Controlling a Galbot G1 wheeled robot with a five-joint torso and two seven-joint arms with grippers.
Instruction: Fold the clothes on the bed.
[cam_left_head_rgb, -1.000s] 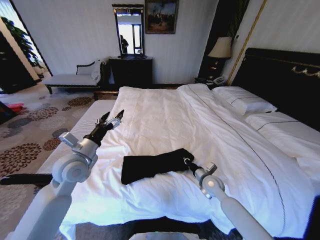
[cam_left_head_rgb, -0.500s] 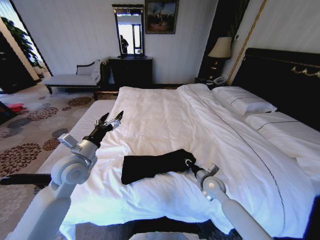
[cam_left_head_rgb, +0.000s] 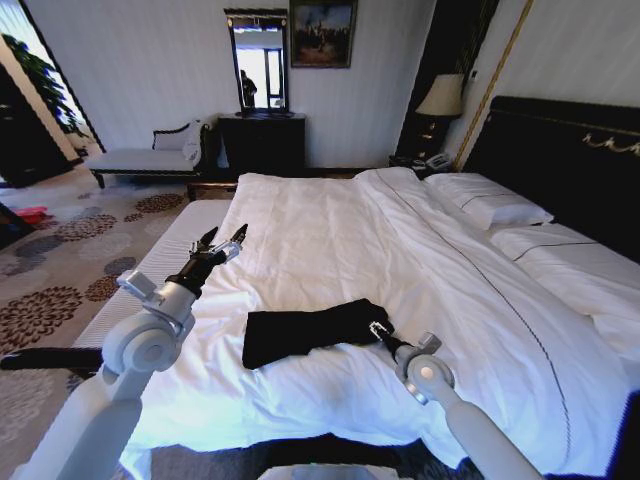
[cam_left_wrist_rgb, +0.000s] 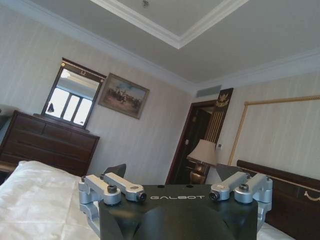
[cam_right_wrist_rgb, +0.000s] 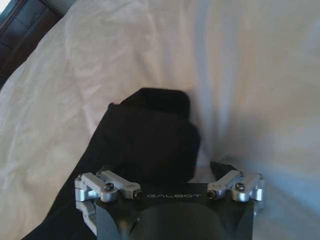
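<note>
Right gripper (cam_left_head_rgb: 376, 330): seen low over the bed, at the right-hand end of the folded black T-shirt (cam_left_head_rgb: 305, 333). In the right wrist view its fingers are spread apart, with the dark cloth (cam_right_wrist_rgb: 145, 145) lying just ahead of them; nothing is seen pinched between them. Whether the fingertips touch the cloth cannot be told.

Left gripper (cam_left_head_rgb: 222, 240): held raised above the left part of the bed, well apart from the T-shirt. Its fingers are spread wide and nothing is held; the two dark fingertips are seen at either side in the left wrist view.

T-shirt: laid on the white duvet near the foot edge of the bed (cam_left_head_rgb: 330, 250), folded into a long narrow band running across the robot's front, with a bunched corner at the right end.

Bed: covered by a white duvet, creased around the garment; white pillows (cam_left_head_rgb: 490, 205) are set against the dark headboard (cam_left_head_rgb: 570, 150) on the right.

Writing: "GALBOT" is read on the black body of each gripper in the wrist views. No lettering on the T-shirt can be made out.

Room: a dark dresser (cam_left_head_rgb: 262, 140) with a mirror, a framed painting (cam_left_head_rgb: 322, 32), a lamp (cam_left_head_rgb: 442, 97) and a pale chaise (cam_left_head_rgb: 150, 155) are seen beyond the bed.
</note>
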